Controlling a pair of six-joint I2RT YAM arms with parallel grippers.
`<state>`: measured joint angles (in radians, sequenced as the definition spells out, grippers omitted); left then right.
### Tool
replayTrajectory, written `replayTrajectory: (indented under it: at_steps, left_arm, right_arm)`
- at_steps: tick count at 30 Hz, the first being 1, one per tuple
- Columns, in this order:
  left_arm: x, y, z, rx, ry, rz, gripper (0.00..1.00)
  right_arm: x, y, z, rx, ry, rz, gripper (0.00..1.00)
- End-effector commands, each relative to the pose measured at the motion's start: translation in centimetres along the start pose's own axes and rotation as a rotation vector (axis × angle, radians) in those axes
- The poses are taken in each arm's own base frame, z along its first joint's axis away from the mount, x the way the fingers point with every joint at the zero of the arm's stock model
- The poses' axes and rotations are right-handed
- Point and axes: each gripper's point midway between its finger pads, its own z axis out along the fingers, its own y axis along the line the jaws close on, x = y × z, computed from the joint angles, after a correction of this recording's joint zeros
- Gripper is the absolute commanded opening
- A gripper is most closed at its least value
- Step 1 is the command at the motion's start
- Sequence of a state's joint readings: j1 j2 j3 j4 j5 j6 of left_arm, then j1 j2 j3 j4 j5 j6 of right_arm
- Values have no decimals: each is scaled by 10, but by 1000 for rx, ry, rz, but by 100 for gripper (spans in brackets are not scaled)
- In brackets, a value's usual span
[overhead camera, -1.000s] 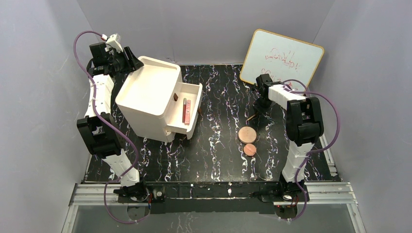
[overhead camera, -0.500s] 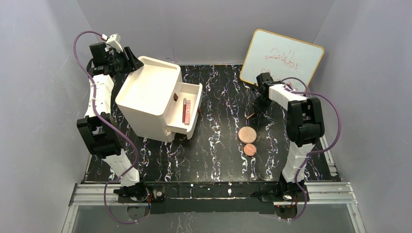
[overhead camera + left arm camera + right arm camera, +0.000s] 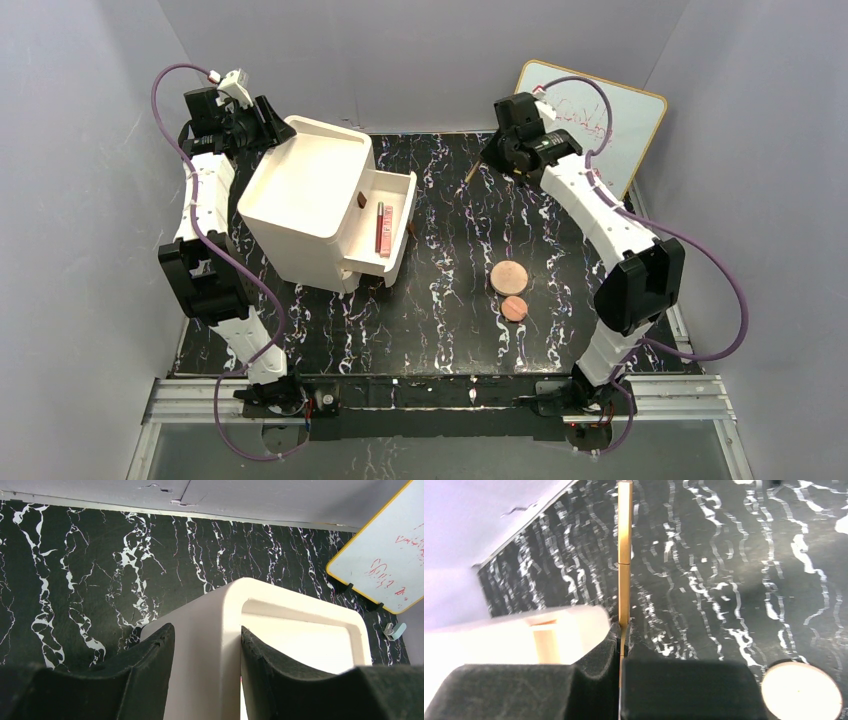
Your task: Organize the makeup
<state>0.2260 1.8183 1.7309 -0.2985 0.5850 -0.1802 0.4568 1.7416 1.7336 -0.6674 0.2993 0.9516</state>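
**Thin grip on a long stick, high over the worktop**

My right claw [image 3: 620, 636] is pinching the brown stick [image 3: 625, 540] by one end only. Nearly all of its length juts out ahead of the fingertips, and it hangs well above the worktop [image 3: 450, 300]. That is my main worry. With so little of it between the pads, I judge that a quick swing or a jolt could make it pivot or slide out. A slim thing dropped from there would likely bounce away.

The open drawer [image 3: 398, 215] lies off to this claw's left and nearer the arm bases, well apart from it. The pink stick [image 3: 380, 228] lies in it lengthwise. If I bring the brown one in crosswise or tip-low, I expect the free end to catch the drawer's rim or the front of the white drawer unit [image 3: 310, 200]. It could then lever itself out of the grip, or land across the pink one.

My left claw [image 3: 207, 647] is pressed together on the unit's back wall, one finger on either side. A knock should not shove the unit far, though a hard one might twist it.

The larger disc [image 3: 508, 276] and smaller disc [image 3: 514, 308] sit on the worktop, nearer the bases than the right claw. A fallen stick could scatter them.
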Motion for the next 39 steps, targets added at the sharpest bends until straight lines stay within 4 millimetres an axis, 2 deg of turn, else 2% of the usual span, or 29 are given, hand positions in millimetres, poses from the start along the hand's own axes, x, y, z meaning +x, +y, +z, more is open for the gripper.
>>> replayTrajectory:
  at_steps: [1, 5, 8, 14, 17, 23, 27, 31, 36, 39]
  left_arm:
    - [32, -3, 10, 20, 107, -54, 47]
    - [31, -3, 9, 19, 105, -51, 47]
    - [31, -3, 9, 19, 104, -48, 47]
    - [32, -2, 9, 16, 106, -48, 46]
    - [30, -3, 8, 16, 101, -43, 46]
    - [30, -3, 7, 13, 101, -41, 46]
    - [29, -4, 7, 14, 99, -40, 46]
    - [29, -4, 7, 15, 99, -40, 46]
    - [29, -5, 6, 16, 98, -39, 46]
    - [29, -5, 6, 17, 98, -39, 46]
  right_arm:
    - [10, 45, -16, -116, 7, -56, 1]
    - [34, 91, -30, -276, 53, -88, 1]
    - [54, 119, -39, -342, 81, -112, 1]
    - [102, 163, -58, -433, 145, -166, 1]
    - [121, 176, -67, -463, 167, -179, 1]
    - [142, 179, -79, -467, 179, -185, 1]
    - [155, 171, -82, -452, 195, -190, 1]
    - [177, 158, -75, -428, 246, -185, 1]
    - [209, 138, -56, -382, 307, -185, 1]
    - [221, 130, -44, -356, 329, -188, 1]
